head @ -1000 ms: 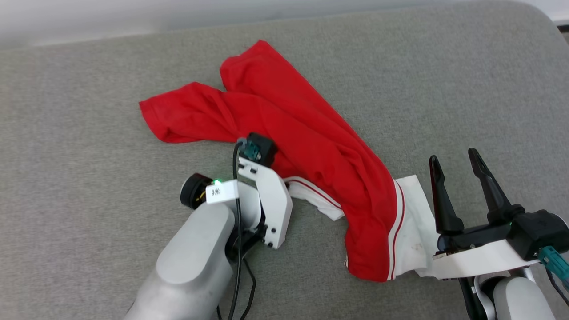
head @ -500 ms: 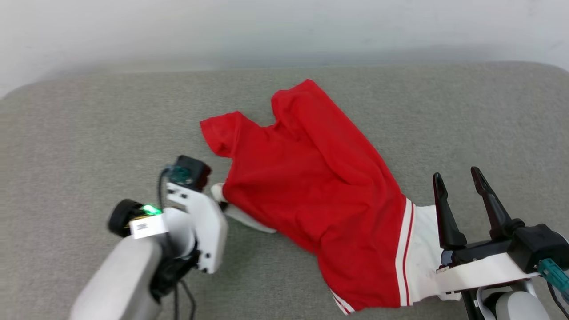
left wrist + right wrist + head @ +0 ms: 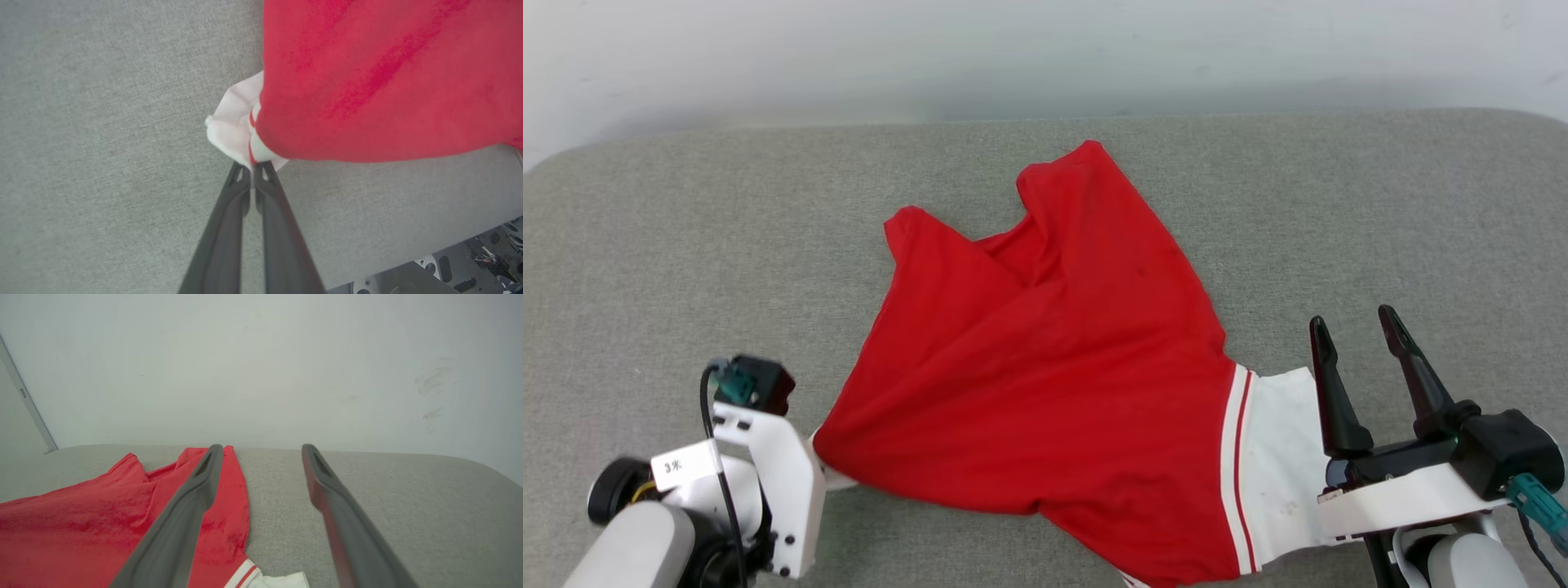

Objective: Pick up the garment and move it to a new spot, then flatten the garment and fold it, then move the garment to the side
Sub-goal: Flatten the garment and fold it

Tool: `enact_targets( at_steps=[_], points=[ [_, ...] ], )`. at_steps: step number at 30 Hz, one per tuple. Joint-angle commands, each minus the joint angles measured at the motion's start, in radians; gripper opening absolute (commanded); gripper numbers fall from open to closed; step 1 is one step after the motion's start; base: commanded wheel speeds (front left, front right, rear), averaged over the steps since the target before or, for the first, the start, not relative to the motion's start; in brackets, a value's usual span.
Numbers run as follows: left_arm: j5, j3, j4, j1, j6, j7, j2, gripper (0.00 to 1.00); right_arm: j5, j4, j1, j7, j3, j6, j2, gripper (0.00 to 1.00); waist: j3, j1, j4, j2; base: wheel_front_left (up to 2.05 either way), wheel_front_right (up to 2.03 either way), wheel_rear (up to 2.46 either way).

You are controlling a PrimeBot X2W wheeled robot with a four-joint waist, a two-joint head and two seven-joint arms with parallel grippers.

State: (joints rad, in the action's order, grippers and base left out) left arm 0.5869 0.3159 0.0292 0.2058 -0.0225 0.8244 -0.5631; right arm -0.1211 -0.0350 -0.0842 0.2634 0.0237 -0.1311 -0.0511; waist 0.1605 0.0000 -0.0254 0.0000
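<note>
On head cam, the garment (image 3: 1045,384), a red jersey-style T-shirt, lay spread plain side up across ctr of a grey woven-fabric cushion top (image 3: 686,269), w/ a pale wall (image 3: 1013,49) behind. Its far edge made two red peaks w/ a notch btwn; its near-right end was a white short sleeve (image 3: 1282,474) w/ red-white stripe trim. At its near-left corner sat the left arm's white wrist bracket (image 3: 784,482), a bit of white cloth showing beside it. Just right of the white short sleeve was the right gripper (image 3: 1352,322): two long dark fingers spread apart, nothing btwn them, tips pointing away over bare cushion.

Left wrist cam: the left gripper (image 3: 252,169) had both fingers pressed together, pinching a bunched white sleeve corner (image 3: 231,130) w/ a thin red stripe. Red body cloth overlapped that bunch & took the upper right; grey cushion lay left & below. Couldn't tell if pinched cloth was off the cushion.

Right wrist cam: right gripper's fingers stood wide apart & empty. Garment lay at left, partly behind one finger; striped trim & white sleeve edge showed at bottom edge btwn fingers.
</note>
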Motion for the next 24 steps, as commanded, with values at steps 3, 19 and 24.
enact_targets(
  at_steps=[3,19,24],
  points=[
    [0.006,-0.004,-0.063,-0.031,-0.008,-0.020,0.002,0.00,0.007,-0.002,-0.016,0.002,0.000,0.001,0.002,1.00,0.006,0.0000,-0.008,0.0000,0.00,0.00,0.00],
    [-0.142,0.004,-0.097,0.049,0.050,-0.590,0.111,1.00,0.050,-0.021,0.020,0.002,-0.031,0.001,0.002,1.00,-0.061,0.0000,0.053,0.0000,0.00,0.00,0.00],
    [-0.205,0.032,-0.097,0.013,0.076,-0.858,0.140,1.00,0.060,-0.026,0.033,0.002,-0.040,0.001,0.002,1.00,-0.096,0.0000,0.068,0.0000,0.00,0.00,0.00]
  ],
)
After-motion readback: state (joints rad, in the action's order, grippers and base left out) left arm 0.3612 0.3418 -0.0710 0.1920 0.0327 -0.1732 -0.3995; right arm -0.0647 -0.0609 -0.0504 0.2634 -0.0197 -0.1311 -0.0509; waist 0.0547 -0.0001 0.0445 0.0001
